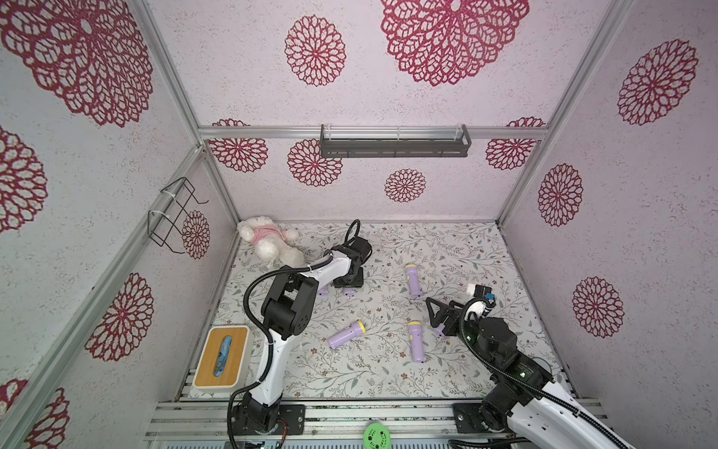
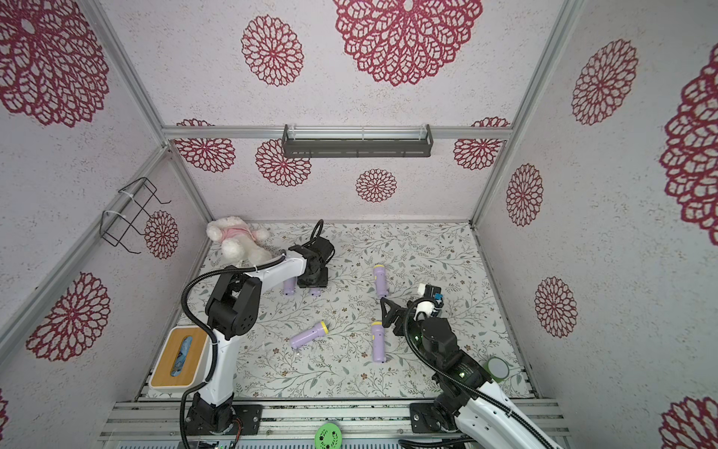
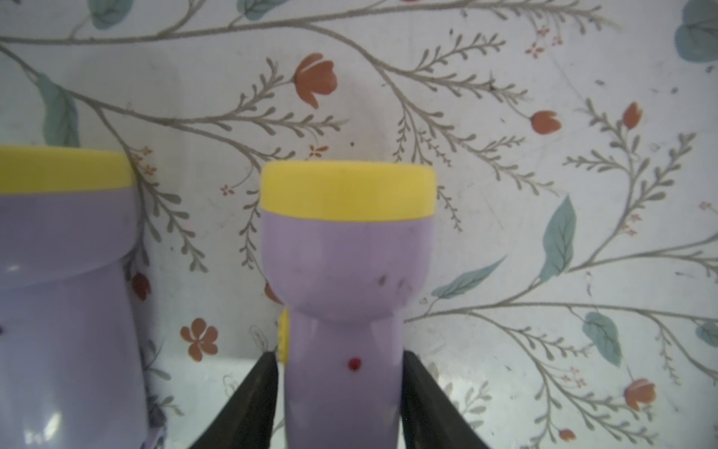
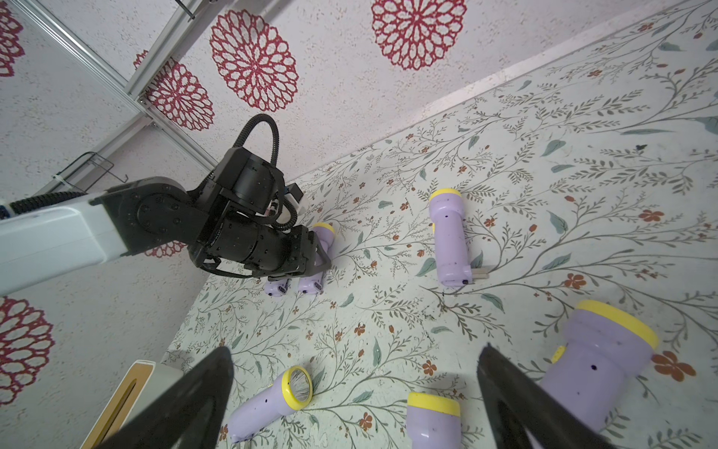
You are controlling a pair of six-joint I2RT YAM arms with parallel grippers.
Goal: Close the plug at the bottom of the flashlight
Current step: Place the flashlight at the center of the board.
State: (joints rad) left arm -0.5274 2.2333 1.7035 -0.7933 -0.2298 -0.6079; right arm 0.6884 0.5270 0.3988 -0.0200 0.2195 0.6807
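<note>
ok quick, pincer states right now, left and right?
Left pincer: astride the handle of a purple flashlight; clamped or loose, cannot tell.
Right pincer: open, holding nothing.

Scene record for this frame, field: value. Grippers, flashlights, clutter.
left gripper: jaws straddle the handle of one flashlight; grip unclear
second flashlight: close beside that one
right gripper: open, empty, hovering over the table
flashlight total: six, purple with yellow heads, all lying on the table
clutter: plush toy, tissue box
</note>
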